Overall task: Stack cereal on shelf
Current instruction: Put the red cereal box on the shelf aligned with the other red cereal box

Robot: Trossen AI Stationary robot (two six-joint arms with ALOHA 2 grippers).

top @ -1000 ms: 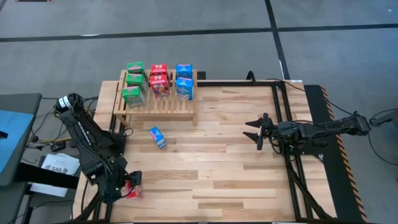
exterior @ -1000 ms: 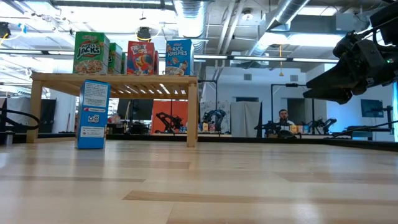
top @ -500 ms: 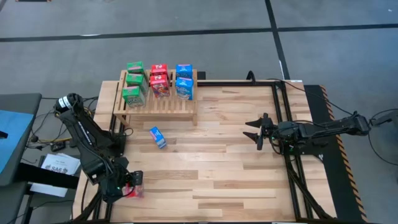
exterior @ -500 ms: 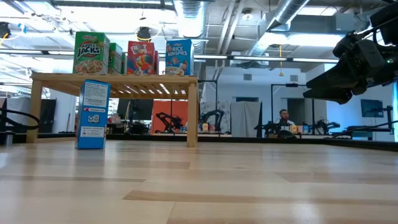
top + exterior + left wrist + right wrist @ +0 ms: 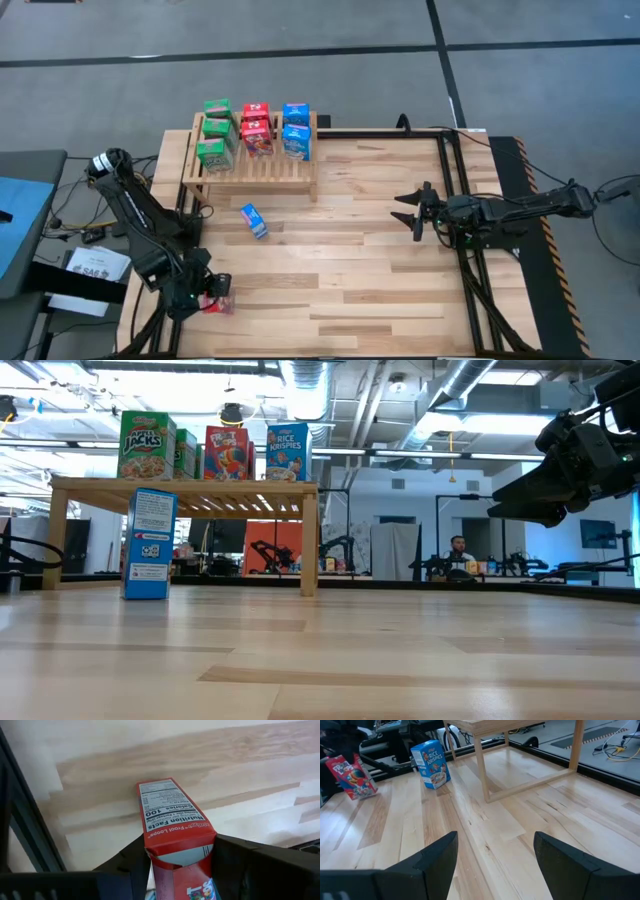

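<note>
1. The left gripper [image 5: 213, 298] is at the near left corner of the worktop [image 5: 380, 290], its fingers [image 5: 235, 862] closed on either side of a red Froot Loops box [image 5: 175, 832]. In the right wrist view that red box hangs tilted above the planks.
2. A blue Rice Krispies box [image 5: 254, 221] stands alone on the worktop just in front of the shelf [image 5: 255, 170], well apart from the red box and between it and the shelf.
3. On the shelf's slatted top stand three green boxes [image 5: 215, 132] at the left, two red boxes [image 5: 256, 130] in the middle and two blue boxes [image 5: 295, 130] at the right. The low view shows Apple Jacks, Froot Loops and Rice Krispies fronts in a row.
4. The right gripper [image 5: 412, 210] hangs above the right part of the worktop with its fingers [image 5: 572, 865] spread wide and nothing between them, well apart from every box.
5. A black frame rail [image 5: 455, 190] runs along the right side of the worktop under the right arm.
6. A person [image 5: 457, 549] sits far back in the room, seen in the low view.
</note>
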